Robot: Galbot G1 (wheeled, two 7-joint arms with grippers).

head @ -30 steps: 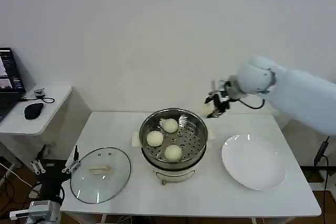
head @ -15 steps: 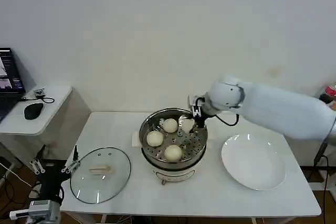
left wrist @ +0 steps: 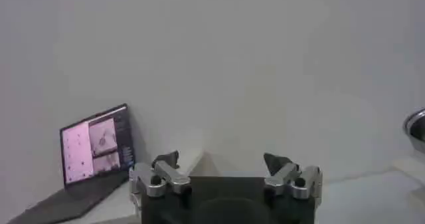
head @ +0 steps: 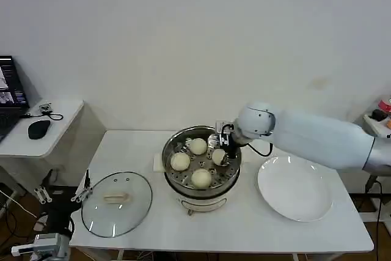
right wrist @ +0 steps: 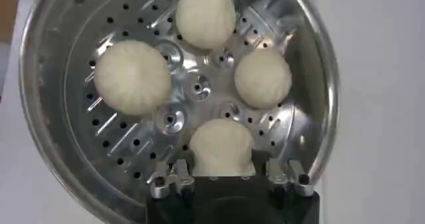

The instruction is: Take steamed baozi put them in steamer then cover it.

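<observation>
The right gripper (head: pixel 220 151) was lowered into the steamer (head: pixel 202 136) at its right side, and its fingers were closed on a fourth baozi (right wrist: pixel 222 147), which was seen from the right wrist camera pressed between the two pads just above the perforated tray (right wrist: pixel 133 135); whether that bun already rested on the tray could not be told; three other baozi (head: pixel 197 146) lay on the tray ahead of the gripper, one nearest it, one across the tray from it, and one toward the far rim, none touching another; the steamer stood on the white table (head: pixel 140 145) with the white plate (head: pixel 296 187) just beyond the gripper's arm on the robot's right, bare of buns; the glass lid (head: pixel 116 203) lay flat on the table on the other side of the steamer, well apart from the right gripper; the left gripper (left wrist: pixel 226 172) was held high off the table's left edge, near the lid, with its fingers spread wide and nothing between them; a laptop (left wrist: pixel 96 147) was seen beyond it on a side table (head: pixel 43 128).
</observation>
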